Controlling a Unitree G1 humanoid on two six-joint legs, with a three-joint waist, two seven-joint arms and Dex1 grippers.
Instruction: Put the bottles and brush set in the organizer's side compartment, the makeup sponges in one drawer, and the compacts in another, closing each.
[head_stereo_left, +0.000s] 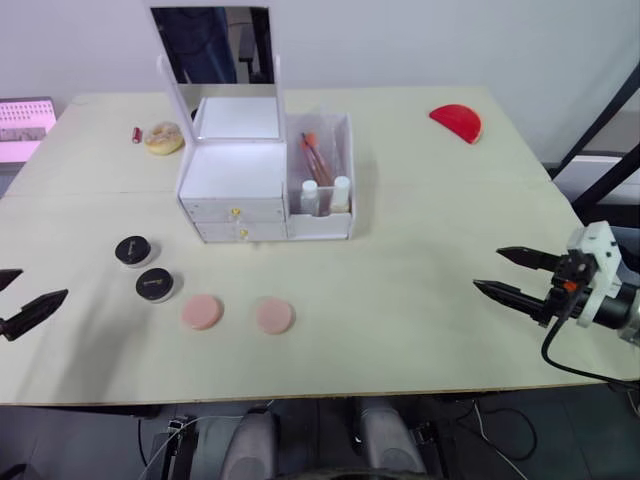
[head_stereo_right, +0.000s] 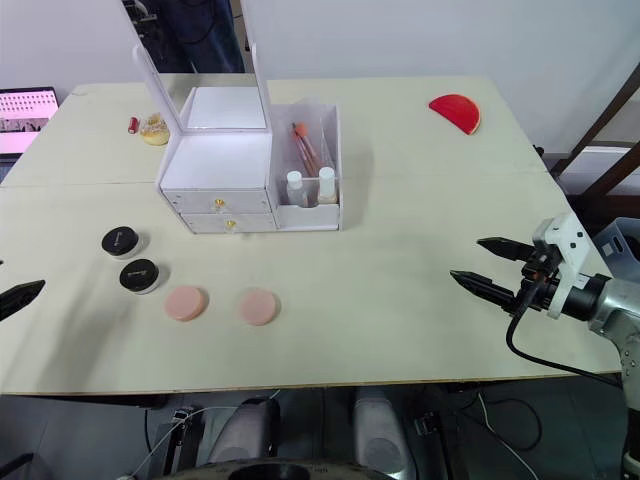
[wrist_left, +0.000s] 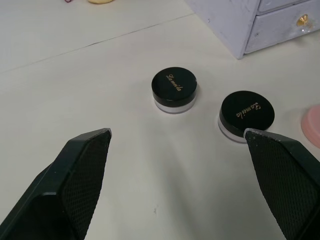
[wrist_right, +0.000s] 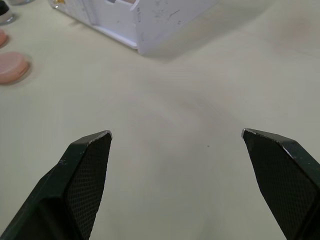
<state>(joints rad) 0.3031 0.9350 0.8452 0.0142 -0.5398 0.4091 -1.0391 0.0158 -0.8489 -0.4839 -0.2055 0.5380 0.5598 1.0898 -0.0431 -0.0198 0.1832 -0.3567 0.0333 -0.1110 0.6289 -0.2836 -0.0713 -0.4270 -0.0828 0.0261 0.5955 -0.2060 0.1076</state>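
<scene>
White organizer (head_stereo_left: 250, 190) stands mid-table, mirror lid up, both drawers shut. Its side compartment holds two small bottles (head_stereo_left: 325, 195) in front and the brush set (head_stereo_left: 317, 157) behind. Two black-lidded compacts (head_stereo_left: 145, 268) sit left of the organizer's front; two pink sponges (head_stereo_left: 238, 314) lie just beside them, nearer the table edge. Left gripper (head_stereo_left: 22, 297) hovers low at the table's left edge, fingers spread, pointing at the compacts. Right gripper (head_stereo_left: 510, 273) hovers over bare table (head_stereo_left: 420, 300) on the right, fingers spread, empty.

Two round black-lidded compacts (wrist_left: 174, 89) (wrist_left: 246, 115) are seen beyond the spread black fingers (wrist_left: 80, 175) of the left gripper (wrist_left: 177, 137).
</scene>
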